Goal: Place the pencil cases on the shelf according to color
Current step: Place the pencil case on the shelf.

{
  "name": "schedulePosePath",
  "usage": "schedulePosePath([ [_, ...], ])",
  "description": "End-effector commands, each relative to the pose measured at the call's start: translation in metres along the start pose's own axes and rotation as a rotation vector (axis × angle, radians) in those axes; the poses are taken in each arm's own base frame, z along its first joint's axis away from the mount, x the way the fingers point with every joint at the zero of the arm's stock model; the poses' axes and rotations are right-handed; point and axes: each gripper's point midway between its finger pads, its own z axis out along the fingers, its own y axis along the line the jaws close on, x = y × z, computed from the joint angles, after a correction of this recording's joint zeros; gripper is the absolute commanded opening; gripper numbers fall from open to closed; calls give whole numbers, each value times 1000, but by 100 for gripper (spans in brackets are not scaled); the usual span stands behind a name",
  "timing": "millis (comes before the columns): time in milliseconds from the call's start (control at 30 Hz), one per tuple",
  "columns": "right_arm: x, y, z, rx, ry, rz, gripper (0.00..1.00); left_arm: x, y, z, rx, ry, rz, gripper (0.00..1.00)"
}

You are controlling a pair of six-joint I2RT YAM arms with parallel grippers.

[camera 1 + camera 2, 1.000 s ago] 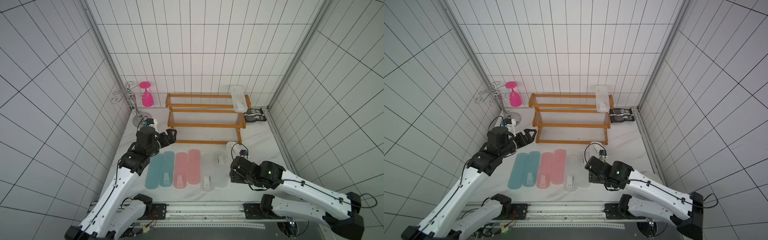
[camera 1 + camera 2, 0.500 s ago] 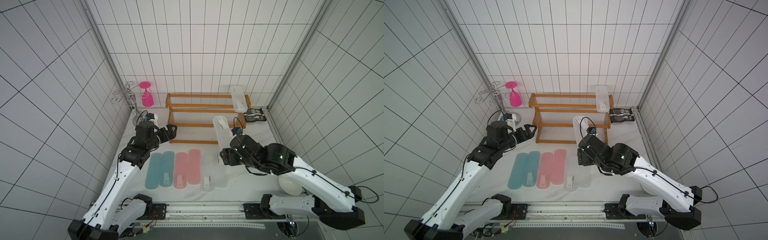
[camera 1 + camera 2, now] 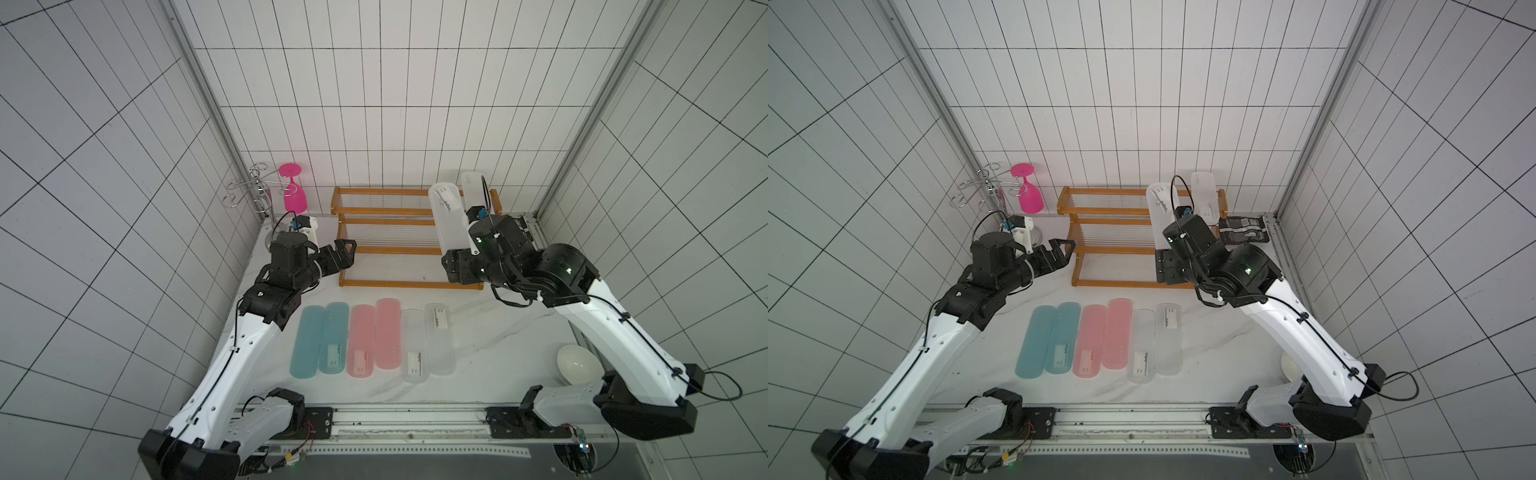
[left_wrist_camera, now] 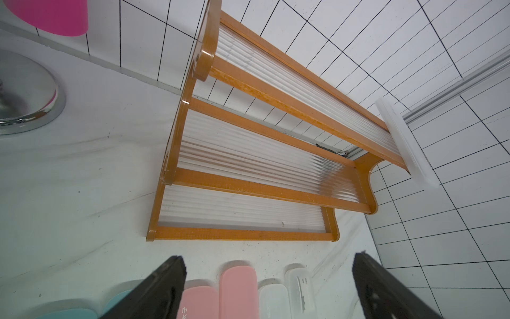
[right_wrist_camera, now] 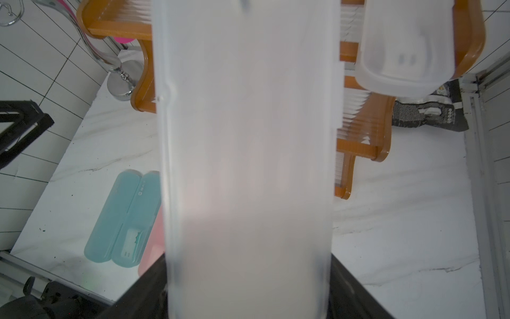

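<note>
Clear-white pencil case (image 3: 446, 216), clamped at its near end in my right gripper (image 3: 457, 259), points lengthwise away over the right side of the shelf (image 3: 374, 211), just beside the clear case (image 3: 471, 191) on the top tier. My left gripper (image 3: 347, 254) hangs wide and empty near the opposite end.

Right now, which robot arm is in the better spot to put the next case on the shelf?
Right. The right claw is shut on a clear case, held over the shelf beside the shelved case on its top tier. The left claw is open, empty, near the shelf's other end.
</note>
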Motion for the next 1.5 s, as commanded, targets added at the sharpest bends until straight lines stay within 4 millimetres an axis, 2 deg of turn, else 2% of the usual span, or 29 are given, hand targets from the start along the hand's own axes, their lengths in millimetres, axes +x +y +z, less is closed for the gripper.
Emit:
schedulePosePath([
  [0,-30,-10,-14,32,-93,-16,63,-9,-10,1,40,-11,19,99],
  [100,-41,-16,-7,54,-102,-6,65,-4,-6,6,30,2,25,99],
  [233,-52,-24,16,77,-74,29,65,1,-1,10,20,15,35,99],
  [367,-69,-25,38,54,-63,70,66,3,4,15,14,-2,60,98],
  [600,-102,-25,76,31,-61,128,66,2,0,26,31,32,68,98],
  [733,-108,-41,92,91,-54,167,66,5,3,26,38,29,53,99],
  [800,-113,-41,102,71,-53,183,67,7,7,26,46,29,35,98],
  [1000,-105,-48,128,122,-13,194,69,10,14,23,24,33,45,98],
  [1267,-89,-66,136,227,23,201,77,14,16,21,19,47,54,99],
  [1467,-85,-58,145,188,53,204,82,16,18,22,18,41,37,98],
])
